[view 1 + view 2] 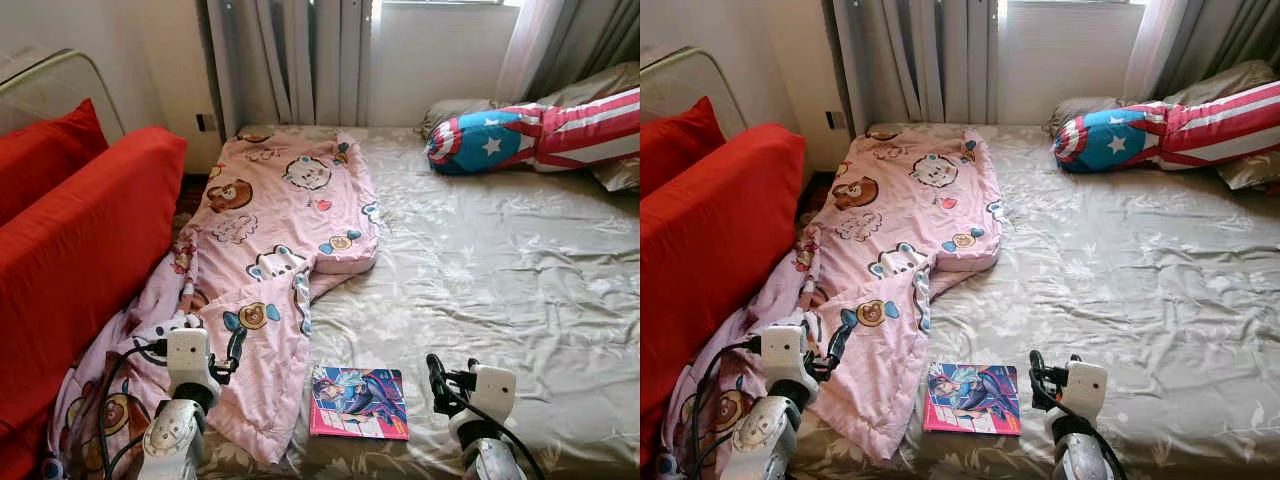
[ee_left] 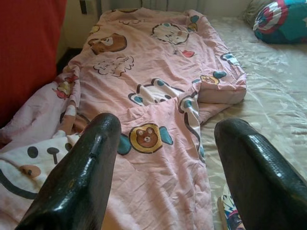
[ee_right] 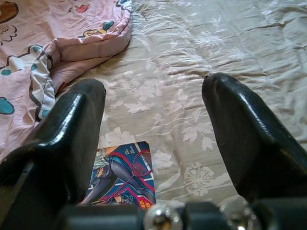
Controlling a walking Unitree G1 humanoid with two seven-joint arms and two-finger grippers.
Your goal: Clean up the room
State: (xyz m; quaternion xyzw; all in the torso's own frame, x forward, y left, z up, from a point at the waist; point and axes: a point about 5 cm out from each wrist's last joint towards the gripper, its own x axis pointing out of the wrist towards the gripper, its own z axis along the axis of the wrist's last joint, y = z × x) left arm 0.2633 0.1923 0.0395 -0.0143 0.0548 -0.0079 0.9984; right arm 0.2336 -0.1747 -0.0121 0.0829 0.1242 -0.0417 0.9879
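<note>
A crumpled pink cartoon-print blanket [image 1: 280, 230] lies along the left side of the bed [image 1: 500, 270] and hangs off its left front corner. A colourful magazine [image 1: 358, 402] rests flat on the beige floral sheet near the bed's front edge. My left gripper [image 1: 233, 350] hovers open over the blanket's near end, and the bear print [image 2: 144, 138] sits between its fingers [image 2: 81, 177]. My right gripper [image 1: 437, 382] stands open just right of the magazine [image 3: 122, 175], above bare sheet, holding nothing.
A star-and-stripes pillow [image 1: 520, 135] and grey pillows [image 1: 600, 90] lie at the head of the bed on the right. Red cushions [image 1: 70, 250] stand close along the bed's left side. Curtains [image 1: 290, 60] and a window are behind the bed.
</note>
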